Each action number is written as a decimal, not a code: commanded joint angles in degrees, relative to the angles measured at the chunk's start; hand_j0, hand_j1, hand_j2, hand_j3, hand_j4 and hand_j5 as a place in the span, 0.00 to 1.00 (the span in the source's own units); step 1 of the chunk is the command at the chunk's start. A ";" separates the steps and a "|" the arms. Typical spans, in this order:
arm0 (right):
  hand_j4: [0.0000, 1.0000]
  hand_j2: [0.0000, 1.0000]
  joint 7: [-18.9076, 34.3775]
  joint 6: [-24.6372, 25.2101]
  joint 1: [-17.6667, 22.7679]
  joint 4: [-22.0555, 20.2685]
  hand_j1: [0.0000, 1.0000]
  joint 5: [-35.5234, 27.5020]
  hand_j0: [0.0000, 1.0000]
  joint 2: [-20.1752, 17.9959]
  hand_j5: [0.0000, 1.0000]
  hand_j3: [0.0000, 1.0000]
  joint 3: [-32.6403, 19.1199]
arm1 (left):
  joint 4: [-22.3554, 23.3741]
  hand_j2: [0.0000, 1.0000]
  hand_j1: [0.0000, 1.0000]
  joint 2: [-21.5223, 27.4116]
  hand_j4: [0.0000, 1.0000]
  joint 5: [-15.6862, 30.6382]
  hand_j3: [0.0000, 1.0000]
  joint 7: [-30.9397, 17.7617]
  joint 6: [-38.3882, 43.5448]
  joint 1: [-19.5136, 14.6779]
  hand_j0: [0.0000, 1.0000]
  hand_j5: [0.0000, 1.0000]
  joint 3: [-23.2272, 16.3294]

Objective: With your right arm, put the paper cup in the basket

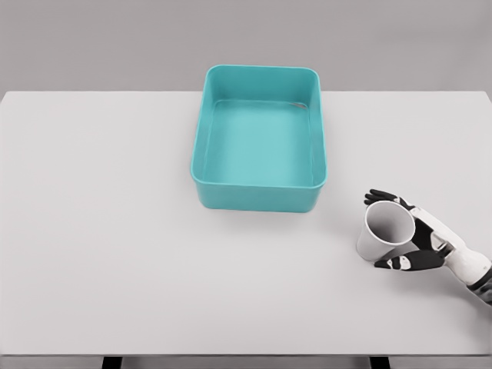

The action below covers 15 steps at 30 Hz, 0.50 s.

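Table [115,254]: white, broad; everything is borne on it.

Basket [206,154]: teal, rectangular, open-topped, set at centre rear, well apart from the cup.

Paper cup [382,231]: white, at the table's right front, standing upright with the mouth up. It is judged light, thin-walled, easily crushed; a gentle hold around the wall is advised.

Right hand [411,234]: entered from lower right, fingers and thumb open around the cup's sides.
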 commanded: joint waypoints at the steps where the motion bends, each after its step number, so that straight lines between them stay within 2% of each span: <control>1: 0.91 0.91 0.00 0.03 0.00 -0.10 0.91 -0.22 0.91 0.05 0.91 0.91 -0.04 | 0.00 1.00 1.00 0.00 1.00 0.01 1.00 -0.01 0.02 0.00 1.00 1.00 -0.02; 4: 0.69 0.69 0.00 0.03 0.00 -0.10 0.69 -0.22 0.69 0.14 0.69 0.69 -0.04 | 0.00 1.00 1.00 0.00 1.00 0.01 1.00 -0.01 -0.06 0.00 1.00 1.00 -0.02; 6: 0.63 0.63 0.00 0.03 0.00 -0.10 0.63 -0.22 0.63 0.14 0.63 0.63 -0.04 | 0.00 1.00 1.00 0.00 1.00 0.01 1.00 -0.01 0.02 0.00 1.00 1.00 -0.02; 13: 0.60 0.60 0.00 0.03 0.00 -0.19 0.60 -0.49 0.60 0.05 0.60 0.60 -0.13 | 0.00 1.00 1.00 0.00 1.00 0.01 1.00 -0.01 -0.06 0.00 1.00 1.00 -0.02; 15: 0.60 0.60 0.00 0.03 -0.09 -0.37 0.60 -0.57 0.60 -0.03 0.60 0.60 -1.54 | 0.00 1.00 1.00 0.00 1.00 0.01 1.00 -0.01 -0.06 0.00 1.00 1.00 -0.02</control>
